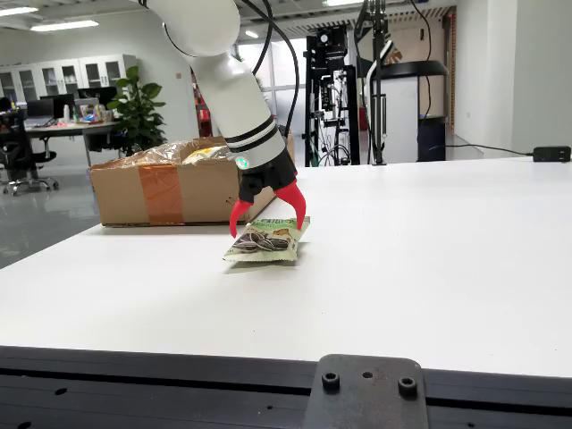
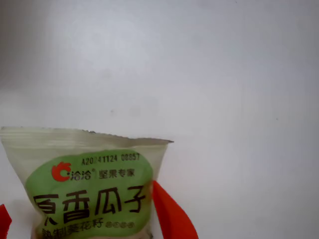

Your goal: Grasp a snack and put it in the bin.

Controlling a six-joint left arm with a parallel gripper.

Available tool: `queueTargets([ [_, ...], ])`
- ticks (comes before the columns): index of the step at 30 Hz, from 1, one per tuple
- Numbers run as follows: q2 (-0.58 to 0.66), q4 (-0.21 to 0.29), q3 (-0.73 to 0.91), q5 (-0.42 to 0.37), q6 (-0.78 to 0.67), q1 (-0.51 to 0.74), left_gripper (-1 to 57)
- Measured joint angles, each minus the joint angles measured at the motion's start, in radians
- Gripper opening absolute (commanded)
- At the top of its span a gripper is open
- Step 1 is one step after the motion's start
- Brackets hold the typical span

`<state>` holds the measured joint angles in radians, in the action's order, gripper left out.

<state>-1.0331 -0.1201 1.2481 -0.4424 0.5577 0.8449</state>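
Near the counter's (image 1: pixel 429 268) left edge, the arm slants down, its claw (image 1: pixel 267 217) spread astride a snack (image 1: pixel 264 239), beside the box (image 1: pixel 170 183).

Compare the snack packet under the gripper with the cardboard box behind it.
The snack packet is small, flat and green-and-cream with printed seeds; the cardboard box is far larger, brown and taped orange. The packet lies sealed between the red fingers of the gripper; the box stands open-topped, with crinkly wrapping showing, untouched. Both rest on the white table.
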Motion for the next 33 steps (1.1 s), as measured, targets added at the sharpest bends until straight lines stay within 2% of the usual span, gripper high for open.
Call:
queueTargets([
  [7, -0.021, 0.000, 0.002, 0.013, 0.003, 0.014, 53.6],
  [11, -0.026, 0.004, 0.006, 0.017, 0.003, 0.022, 51.3],
  [23, -0.027, 0.044, 0.014, 0.027, -0.018, 0.025, 33.6],
  [33, -0.016, 0.045, 0.018, 0.012, -0.157, 0.010, 22.1],
])
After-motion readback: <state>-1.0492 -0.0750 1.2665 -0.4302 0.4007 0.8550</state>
